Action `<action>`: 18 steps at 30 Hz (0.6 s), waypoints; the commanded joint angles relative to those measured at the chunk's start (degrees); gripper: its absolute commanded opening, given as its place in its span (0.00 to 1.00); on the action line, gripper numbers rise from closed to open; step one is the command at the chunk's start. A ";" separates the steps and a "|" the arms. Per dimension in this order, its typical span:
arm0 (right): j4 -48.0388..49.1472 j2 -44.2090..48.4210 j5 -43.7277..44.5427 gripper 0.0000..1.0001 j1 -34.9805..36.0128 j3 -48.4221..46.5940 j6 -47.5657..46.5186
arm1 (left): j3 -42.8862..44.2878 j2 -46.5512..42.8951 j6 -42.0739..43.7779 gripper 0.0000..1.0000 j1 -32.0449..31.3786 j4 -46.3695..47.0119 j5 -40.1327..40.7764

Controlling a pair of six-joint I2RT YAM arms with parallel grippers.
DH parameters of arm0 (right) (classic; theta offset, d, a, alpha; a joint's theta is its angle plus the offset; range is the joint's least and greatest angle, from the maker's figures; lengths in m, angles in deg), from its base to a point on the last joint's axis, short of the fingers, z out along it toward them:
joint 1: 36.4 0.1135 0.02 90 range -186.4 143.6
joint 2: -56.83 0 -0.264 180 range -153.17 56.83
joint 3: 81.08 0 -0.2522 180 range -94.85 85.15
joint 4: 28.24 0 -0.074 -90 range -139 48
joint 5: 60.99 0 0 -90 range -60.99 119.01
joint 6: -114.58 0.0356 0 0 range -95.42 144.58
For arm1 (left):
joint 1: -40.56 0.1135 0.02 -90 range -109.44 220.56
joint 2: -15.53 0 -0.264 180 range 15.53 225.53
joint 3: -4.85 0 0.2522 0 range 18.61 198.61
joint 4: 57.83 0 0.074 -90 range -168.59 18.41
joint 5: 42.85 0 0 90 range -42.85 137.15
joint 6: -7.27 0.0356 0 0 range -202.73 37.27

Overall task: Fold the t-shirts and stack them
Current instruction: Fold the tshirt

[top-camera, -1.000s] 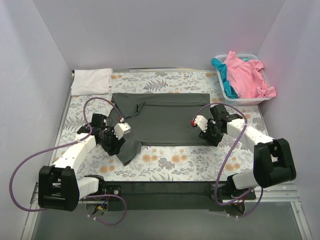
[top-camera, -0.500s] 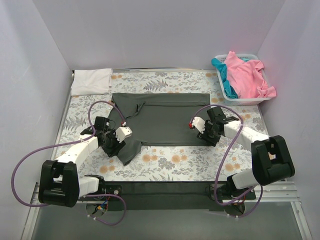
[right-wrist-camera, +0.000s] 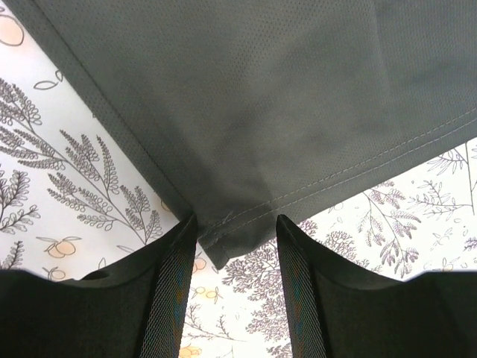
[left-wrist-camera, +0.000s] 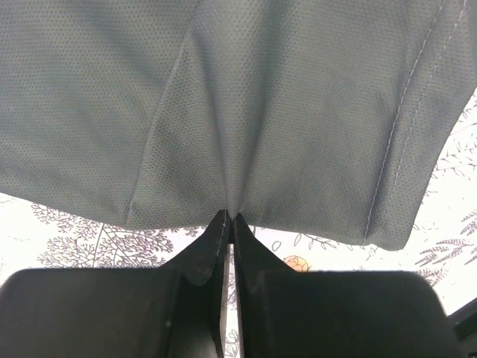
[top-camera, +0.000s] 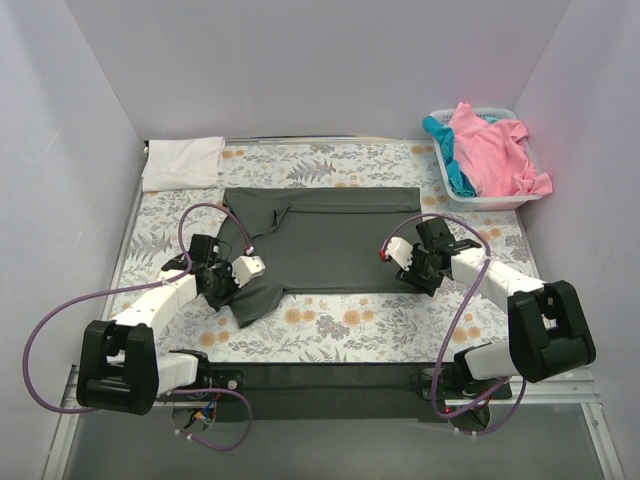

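Observation:
The dark charcoal grey t-shirt (top-camera: 330, 235) lies spread on the floral table cloth (top-camera: 340, 325). My left gripper (top-camera: 232, 280) is shut on its near left edge beside the sleeve; the left wrist view shows the closed tips (left-wrist-camera: 229, 218) pinching the cloth (left-wrist-camera: 246, 104). My right gripper (top-camera: 408, 268) is open at the shirt's near right corner; in the right wrist view that hemmed corner (right-wrist-camera: 231, 239) lies between the spread fingers (right-wrist-camera: 179, 253). A folded white t-shirt (top-camera: 183, 160) lies at the far left. The pink t-shirt (top-camera: 492, 150) and teal t-shirt (top-camera: 450, 160) lie in the white basket (top-camera: 500, 200).
The basket stands at the far right corner. Grey walls close in the table on three sides. Purple cables loop from both arms above the cloth.
My left gripper has crept a little right along the shirt's near left edge. My right gripper has slid slightly nearer and left at the near right corner.

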 commanded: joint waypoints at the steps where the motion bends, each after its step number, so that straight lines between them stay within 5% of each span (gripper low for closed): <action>1: -3.29 2.14 0.72 0.46 0.14 -2.26 -0.48 | -1.26 -1.53 1.19 0.03 -0.30 -3.39 -0.69; 15: -5.67 1.00 -1.30 0.43 0.14 -1.57 -4.08 | 0.05 -1.80 -0.40 0.01 -0.30 -4.63 -0.78; 17: -4.44 1.00 -0.78 0.40 0.13 -0.43 -4.26 | 0.40 -1.53 -0.75 0.00 -0.30 -4.71 -0.60; 18: -3.92 0.91 -0.25 0.30 0.05 0.19 -4.61 | 0.49 -1.62 -0.84 0.00 -0.30 -4.71 -0.86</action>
